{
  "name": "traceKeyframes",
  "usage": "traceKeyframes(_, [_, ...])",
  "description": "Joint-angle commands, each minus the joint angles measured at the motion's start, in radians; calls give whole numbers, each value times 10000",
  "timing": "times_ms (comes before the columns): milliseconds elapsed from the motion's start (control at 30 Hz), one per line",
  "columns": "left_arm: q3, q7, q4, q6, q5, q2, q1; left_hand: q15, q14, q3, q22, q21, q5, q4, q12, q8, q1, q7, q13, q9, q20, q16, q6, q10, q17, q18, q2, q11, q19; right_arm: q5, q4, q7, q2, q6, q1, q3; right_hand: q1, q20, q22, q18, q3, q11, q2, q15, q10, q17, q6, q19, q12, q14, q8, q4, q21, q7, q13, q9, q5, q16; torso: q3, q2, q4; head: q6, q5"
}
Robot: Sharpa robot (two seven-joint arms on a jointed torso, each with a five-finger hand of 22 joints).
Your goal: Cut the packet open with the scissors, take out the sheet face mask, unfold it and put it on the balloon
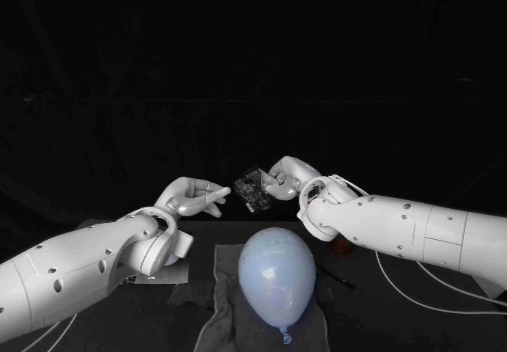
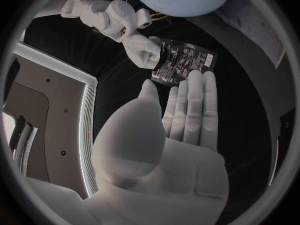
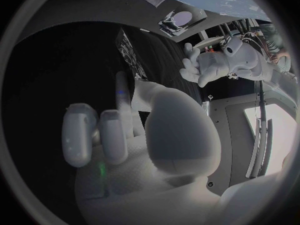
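A black bench [image 1: 370, 334] carries a grey cloth [image 1: 224, 297] spread lengthwise at its middle, and a pale blue balloon [image 1: 277, 273] rests on the cloth. A white cable [image 1: 465, 309] trails across the bench's right side. A pale flat piece [image 1: 174, 275] lies just left of the cloth.

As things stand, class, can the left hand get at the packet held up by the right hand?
Probably yes: the left hand is open with its fingers stretched towards the packet, which the right hand holds off the table. Nothing stands between them.
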Motion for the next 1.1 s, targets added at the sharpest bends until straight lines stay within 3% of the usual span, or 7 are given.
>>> traceKeyframes(33, [9,-792,-126,268,22,221,-6,67,-391,-55,-59,-125,-21,-21,-170,-84,-571,6,-23,-26,87,-344,-36,145,-21,-44,-152,23,-394,-1022,150,-734,61,110,-27,7,-37,-49,1891,-156,133,-349,97,-85,518,17,12,97,13,495,79,-41,21,-59,14,204,89,75,3,10,-1,-6,-9])
traceKeyframes(100, [8,-901,-216,263,-25,360,-12,220,-977,378,-249,-496,-5,-24,-414,-195,-1237,74,-55,-68,314,-883,-134,167,-120,-95,-433,114,-962,-1142,222,-821,93,152,-56,7,-62,-49,1892,-155,202,-348,90,-84,522,27,11,97,10,498,95,-69,18,-57,20,214,104,78,6,20,2,-5,-7])
traceKeyframes(200, [8,-1023,-316,262,-83,516,-16,442,-1646,945,-713,-1393,-26,17,-718,-305,-1578,211,-108,-117,757,-1480,-231,12,-290,-350,-799,250,-2221,-1232,303,-901,124,197,-93,7,-92,-49,1897,-156,274,-348,83,-83,530,47,11,100,8,502,110,-96,22,-55,27,224,124,84,-2,21,6,-45,-3])
traceKeyframes(333, [7,-1320,-403,374,-247,726,-19,734,-2281,1185,-1188,-2201,-29,36,-1088,-442,-1817,447,-162,-216,1201,-2164,-323,-289,-564,-367,-1313,501,-3160,-1344,470,-984,141,190,-142,8,-131,-48,1903,-157,345,-347,70,-81,537,53,11,105,7,503,128,-122,29,-54,34,236,143,86,1,12,18,-108,21])
traceKeyframes(500, [7,-1763,-416,548,-442,904,-19,914,-2621,441,-1424,-2558,-19,56,-1287,-503,-2001,643,-184,-289,1261,-2576,-298,-543,-786,-435,-1625,680,-3507,-1451,696,-1021,147,201,-171,9,-184,-48,1920,-164,434,-350,47,-82,555,91,15,122,10,511,152,-160,60,-56,47,250,167,97,-2,1,2,-134,25])
traceKeyframes(700, [7,-1997,-432,667,-502,1011,-20,949,-2640,-66,-1516,-2682,0,77,-1340,-557,-2214,676,-176,-343,1263,-2722,-308,-592,-887,-469,-2062,713,-3592,-1496,837,-1018,182,244,-217,9,-223,-49,1925,-165,494,-353,34,-84,570,127,18,126,15,518,169,-184,66,-59,57,261,185,108,4,1,12,-182,35])
traceKeyframes(1100, [10,-2060,-441,599,-422,1186,-19,927,-2644,-81,-1565,-2797,-1,74,-1373,-512,-2065,568,-183,-345,1262,-2818,-193,-602,-953,-508,-2058,656,-3759,-1506,1151,-869,230,257,-304,9,-300,-51,1936,-168,608,-357,10,-88,592,159,19,134,20,526,201,-229,78,-64,75,280,254,120,6,17,4,-238,47])
